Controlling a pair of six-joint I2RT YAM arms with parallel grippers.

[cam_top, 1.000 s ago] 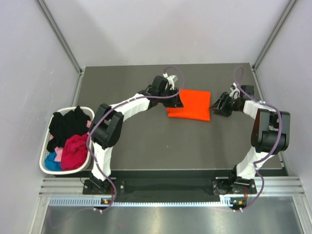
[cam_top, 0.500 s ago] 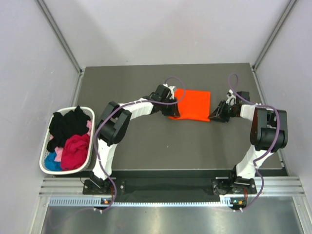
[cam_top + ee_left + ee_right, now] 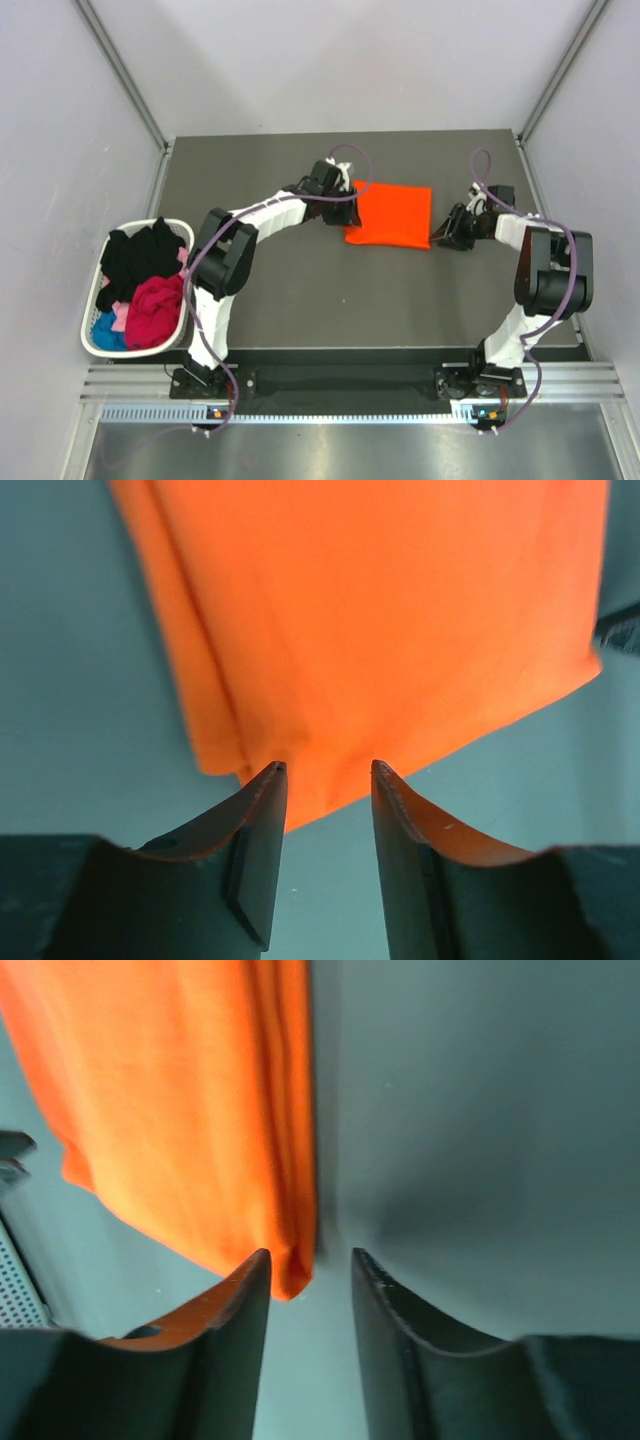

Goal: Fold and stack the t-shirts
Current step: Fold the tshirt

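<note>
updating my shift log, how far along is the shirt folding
Done: the orange tee lies folded into a rectangle. In hand: the left gripper and right gripper, both open, sit at its side edges. To do: the heaped shirts in the basket, black, magenta, light pink, blue; nothing stacked.

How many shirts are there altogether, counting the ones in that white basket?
5 clearly: a folded bright orange t-shirt on the dark table; a black garment, a magenta garment, a light pink garment and a blue garment heaped in the white plastic basket. More may be buried.
</note>
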